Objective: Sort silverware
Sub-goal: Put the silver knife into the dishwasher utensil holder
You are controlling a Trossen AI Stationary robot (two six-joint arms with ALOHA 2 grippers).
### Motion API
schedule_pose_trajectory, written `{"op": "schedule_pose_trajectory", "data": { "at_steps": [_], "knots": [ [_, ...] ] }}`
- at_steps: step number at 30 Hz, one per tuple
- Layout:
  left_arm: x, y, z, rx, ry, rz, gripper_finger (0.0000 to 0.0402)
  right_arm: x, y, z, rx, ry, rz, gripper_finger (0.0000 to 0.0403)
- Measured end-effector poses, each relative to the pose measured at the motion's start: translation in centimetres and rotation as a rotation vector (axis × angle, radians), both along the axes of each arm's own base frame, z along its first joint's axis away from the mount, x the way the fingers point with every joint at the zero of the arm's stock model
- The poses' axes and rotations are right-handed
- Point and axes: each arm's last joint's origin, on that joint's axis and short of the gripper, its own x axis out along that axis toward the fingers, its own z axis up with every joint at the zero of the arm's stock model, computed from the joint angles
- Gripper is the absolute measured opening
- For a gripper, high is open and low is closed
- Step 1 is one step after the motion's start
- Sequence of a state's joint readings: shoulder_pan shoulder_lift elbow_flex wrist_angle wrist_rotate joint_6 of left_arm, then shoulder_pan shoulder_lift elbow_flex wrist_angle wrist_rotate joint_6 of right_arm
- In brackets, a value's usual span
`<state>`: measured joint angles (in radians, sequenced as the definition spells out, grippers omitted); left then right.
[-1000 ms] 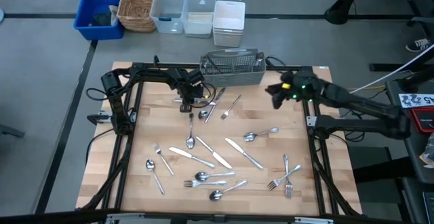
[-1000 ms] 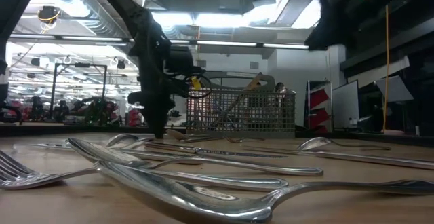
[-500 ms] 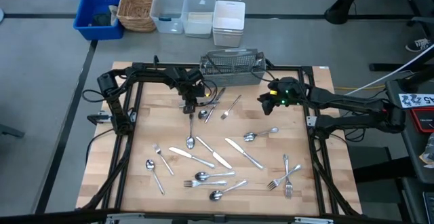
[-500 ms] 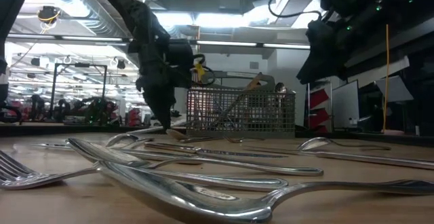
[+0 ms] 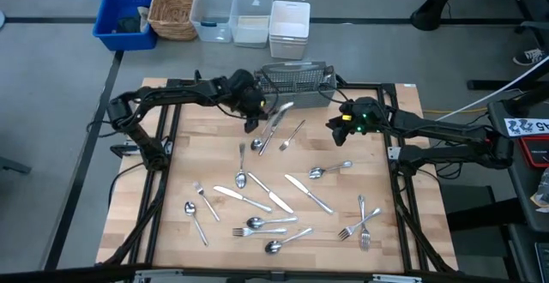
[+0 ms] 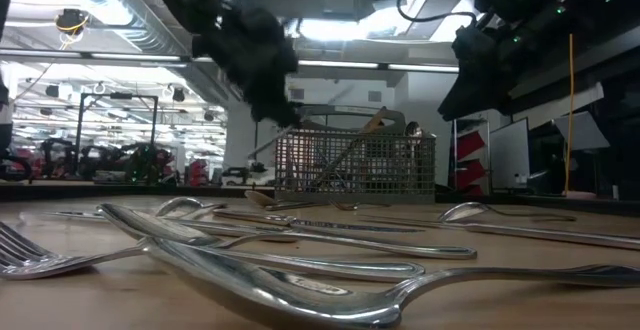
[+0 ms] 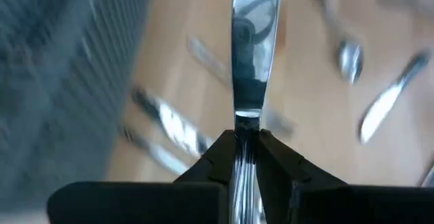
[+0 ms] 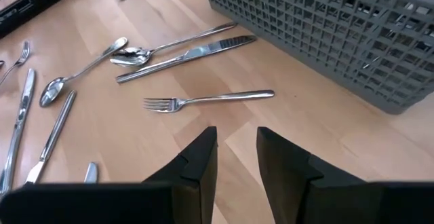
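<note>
The wooden table (image 5: pixel 171 231) carries the silverware (image 5: pixel 257 199) spread loosely in singles and small clusters, so each piece can be reached on its own. At the far edge stands the grey wire-mesh basket (image 5: pixel 296 79), its open top up — placed, I judge, to take sorted pieces from above. The left claw (image 5: pixel 256 111) hangs just beside the basket's near corner, pinching a table knife (image 7: pixel 254 54) by the handle with the blade pointing forward past the fingertips — a grip that would let it drop in handle-last. The right claw (image 8: pixel 234 153), fingers spread and holding nothing, hovers near the basket's other end above a lone fork (image 8: pixel 203 102), probably lining up on it as the next piece.
</note>
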<state>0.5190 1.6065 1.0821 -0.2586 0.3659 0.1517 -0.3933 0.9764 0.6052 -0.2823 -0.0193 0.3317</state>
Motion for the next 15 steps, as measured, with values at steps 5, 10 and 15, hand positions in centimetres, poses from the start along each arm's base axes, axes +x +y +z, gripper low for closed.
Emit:
{"op": "schedule_pose_trajectory", "data": {
  "at_steps": [5, 10, 15],
  "knots": [
    [0.7, 0.8, 3.3, 0.115, -0.269, 0.045, 0.0034, 0.0, 0.0, 0.0, -0.005, 0.001, -0.007, 0.0105],
    [1.6, 1.8, 5.2, 0.223, -0.497, 0.103, 0.0035, 0.0, 0.0, 0.0, -0.005, 0.002, -0.006, 0.0105],
    [2.6, 2.7, 4.4, 0.351, -0.545, 0.144, 0.0035, 0.0, 0.0, 0.0, -0.005, 0.001, -0.007, 0.0105]
  ]
}}
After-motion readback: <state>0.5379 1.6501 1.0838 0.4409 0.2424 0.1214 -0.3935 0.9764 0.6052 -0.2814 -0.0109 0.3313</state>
